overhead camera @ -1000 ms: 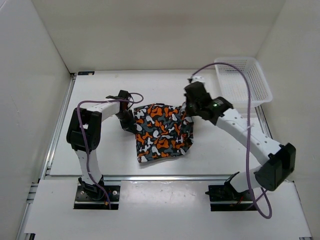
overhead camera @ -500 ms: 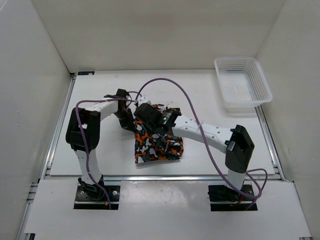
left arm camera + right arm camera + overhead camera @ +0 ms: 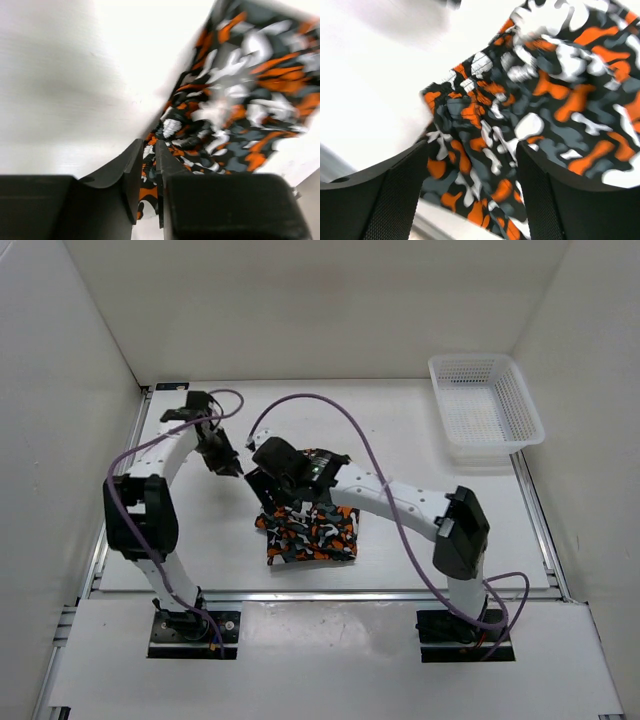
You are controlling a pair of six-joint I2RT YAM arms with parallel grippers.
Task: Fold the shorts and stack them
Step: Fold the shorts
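Shorts [image 3: 310, 533]: folded into a compact, roughly square bundle; flat on the table [image 3: 420, 430], near its front edge, about midway between the two arm bases; orange, black, grey and white blotches.
Gathered edge: bunched, crinkled band of the fabric visible in both wrist views.
Right gripper [image 3: 470, 150]: spread wide, hanging just above the left rear part of the bundle; fabric seen between the fingers [image 3: 395, 195], nothing clamped.
Right arm: stretched from its base across and over the bundle.
Left gripper [image 3: 149, 146]: parted by only a thin slit, empty; left of and behind the bundle, clear of the fabric in the overhead view.
Basket [image 3: 527, 400]: white mesh, at the far right corner, well apart from the bundle.
Cable [image 3: 345, 415]: purple, arching above the right arm.
Blur: both wrist views smeared; fine detail unreadable.
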